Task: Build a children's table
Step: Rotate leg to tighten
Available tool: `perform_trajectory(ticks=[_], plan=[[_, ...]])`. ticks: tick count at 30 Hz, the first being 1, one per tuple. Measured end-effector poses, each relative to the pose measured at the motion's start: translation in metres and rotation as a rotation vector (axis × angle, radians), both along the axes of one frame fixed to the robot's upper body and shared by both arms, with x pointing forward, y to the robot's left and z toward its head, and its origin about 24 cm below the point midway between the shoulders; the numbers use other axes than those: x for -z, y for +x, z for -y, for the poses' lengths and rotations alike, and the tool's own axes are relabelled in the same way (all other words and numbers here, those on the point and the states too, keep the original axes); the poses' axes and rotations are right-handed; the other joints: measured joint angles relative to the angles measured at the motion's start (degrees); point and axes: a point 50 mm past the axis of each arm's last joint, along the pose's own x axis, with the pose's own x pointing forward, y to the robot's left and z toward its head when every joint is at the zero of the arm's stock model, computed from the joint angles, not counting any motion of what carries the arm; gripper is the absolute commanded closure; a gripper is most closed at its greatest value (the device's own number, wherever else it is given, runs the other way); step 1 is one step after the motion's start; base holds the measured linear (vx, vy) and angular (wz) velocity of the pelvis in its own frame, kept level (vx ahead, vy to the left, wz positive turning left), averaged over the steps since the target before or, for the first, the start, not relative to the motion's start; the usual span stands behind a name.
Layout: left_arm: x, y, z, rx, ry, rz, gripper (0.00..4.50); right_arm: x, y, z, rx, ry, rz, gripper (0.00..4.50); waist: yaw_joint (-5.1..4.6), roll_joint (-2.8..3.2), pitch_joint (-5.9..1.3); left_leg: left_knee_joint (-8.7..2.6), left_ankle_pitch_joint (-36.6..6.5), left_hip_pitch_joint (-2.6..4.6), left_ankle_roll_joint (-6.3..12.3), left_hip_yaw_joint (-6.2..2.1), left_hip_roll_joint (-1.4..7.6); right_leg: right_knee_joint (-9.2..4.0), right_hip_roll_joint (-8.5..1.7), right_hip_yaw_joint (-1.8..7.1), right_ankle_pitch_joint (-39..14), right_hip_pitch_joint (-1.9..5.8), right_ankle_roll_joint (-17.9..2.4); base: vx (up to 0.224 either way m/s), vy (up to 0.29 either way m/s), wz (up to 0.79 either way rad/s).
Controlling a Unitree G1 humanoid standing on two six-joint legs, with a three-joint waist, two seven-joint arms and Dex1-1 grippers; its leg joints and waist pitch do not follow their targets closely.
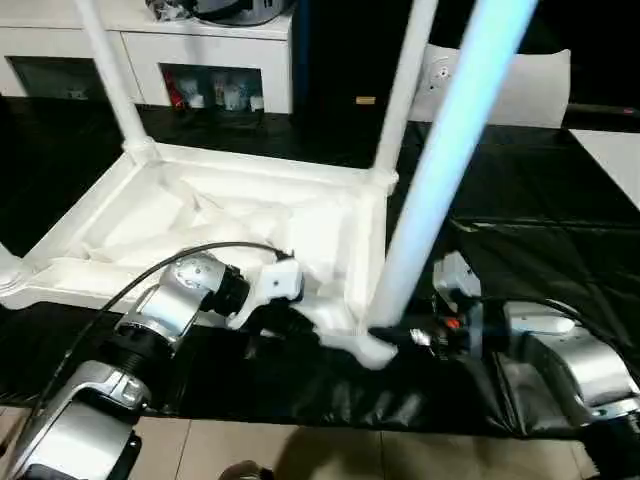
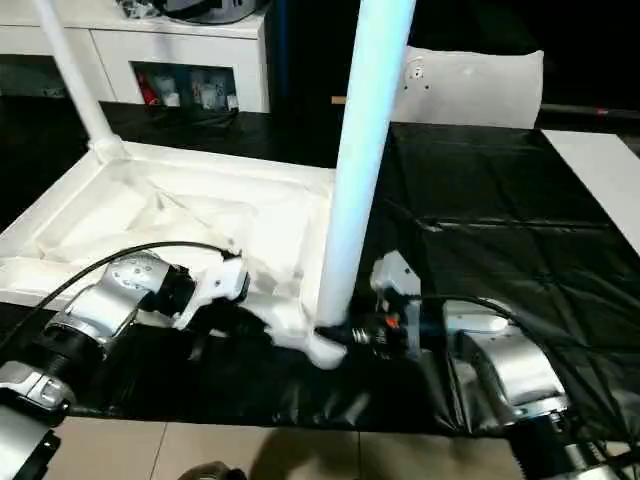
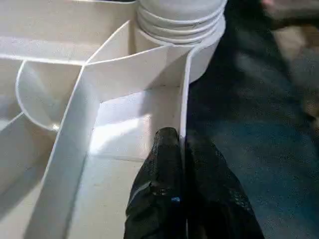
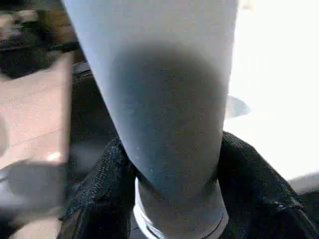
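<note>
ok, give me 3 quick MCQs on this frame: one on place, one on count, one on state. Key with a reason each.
1. Where is the left gripper pinched?
A. on a far leg
B. on the tabletop's near rim
C. on the cabinet

2. How many legs stand up from the tabletop?
A. one
B. three
C. five

3. What is the right gripper doing?
A. hanging open over the black sheet
B. closed on the near leg's base
C. holding a cable

Key:
1 B: the left wrist view shows the black fingers clamped on the rim wall beside a corner socket.
2 B: two far legs and the near leg rise.
3 B: the fingers flank the near leg just above its ribbed end.
</note>
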Motion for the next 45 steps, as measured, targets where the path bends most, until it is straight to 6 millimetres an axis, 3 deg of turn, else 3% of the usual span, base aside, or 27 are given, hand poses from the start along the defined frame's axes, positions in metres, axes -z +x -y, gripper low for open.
perform_trajectory(ticks=[4, 5, 13, 16, 21, 29, 34, 41, 45], plan=[[0.002, 0.011, 0.008, -0.213, -0.015, 0.000, 4.50, 0.004, 0.022, -0.015, 0.309, 0.016, 0.003, 2.52, -2.40, -0.03, -0.04, 0.02, 0.0, 0.24, -0.02, 0.00, -0.12, -0.07, -0.19, 0.01, -0.1, -0.12, 0.2, 0.000, 0.000, 0.00], [0.003, 0.012, 0.013, -0.246, -0.023, -0.004, 4.50, 0.004, 0.025, -0.016, 0.363, 0.013, 0.001, 2.53, -2.62, -0.03, -0.04, 0.01, 0.0, 0.32, -0.02, 0.00, -0.13, -0.13, -0.20, 0.01, -0.1, -0.10, 0.2, 0.000, 0.000, 0.00], [0.004, 0.024, 0.040, -0.473, -0.036, 0.036, 4.50, 0.001, 0.053, -0.034, 0.696, -0.041, 0.012, 2.53, -2.90, 0.17, -0.15, -0.14, 0.0, 0.56, -0.02, 0.00, -0.23, -0.23, -0.18, 0.21, -0.1, -0.13, 0.2, 0.000, 0.000, 0.00], [0.003, 0.024, 0.042, -0.473, -0.037, 0.046, 4.50, 0.000, 0.054, -0.034, 0.707, -0.039, 0.018, 1.84, -2.67, 0.28, -0.22, -0.52, 0.0, 0.60, -0.02, 0.00, -0.37, -0.47, -0.18, 0.31, 0.1, -0.11, -0.2, 0.000, 0.000, 0.00], [0.002, 0.022, 0.041, -0.446, -0.030, 0.083, 4.50, 0.001, 0.048, -0.033, 0.691, -0.004, 0.030, 1.39, -2.36, 0.28, -0.22, -0.85, 0.0, 0.60, -0.04, -0.01, -0.35, -0.57, -0.12, 0.27, 0.2, -0.18, -0.2, 0.000, 0.000, 0.00], [-0.003, 0.020, 0.024, -0.315, -0.016, 0.167, 4.50, 0.001, 0.024, -0.013, 0.514, 0.041, 0.052, 0.71, -2.51, 0.29, -0.20, -1.41, 0.1, 0.28, -0.23, -0.02, -0.24, -0.86, 0.07, 0.25, 0.4, -0.69, 0.1, 0.000, 0.000, 0.00], [-0.005, 0.014, 0.005, -0.173, -0.012, 0.174, 4.50, -0.005, 0.008, 0.001, 0.294, 0.001, 0.089, 0.25, -1.47, 0.30, -0.20, -1.34, 0.1, -0.28, -0.22, -0.05, -0.09, -0.90, 0.08, -0.02, 0.4, -1.03, 0.1, 0.000, 0.000, 0.00], [-0.006, 0.003, -0.001, 0.024, -0.014, 0.094, 4.50, -0.012, -0.003, 0.016, 0.065, -0.013, 0.073, 0.25, 0.80, 0.18, -0.12, -0.83, 0.0, -0.45, -0.02, -0.04, -0.12, -0.89, -0.04, -0.06, 0.4, -0.93, 0.0, 0.000, 0.000, 0.00], [-0.006, 0.000, -0.004, 0.103, 0.000, 0.073, 4.50, -0.011, -0.010, 0.014, -0.064, 0.004, 0.030, 0.50, 1.27, 0.17, -0.12, -0.64, 0.0, -0.46, -0.03, -0.04, -0.08, -0.77, -0.06, -0.11, 0.5, -0.88, -0.1, 0.000, 0.000, 0.00]])
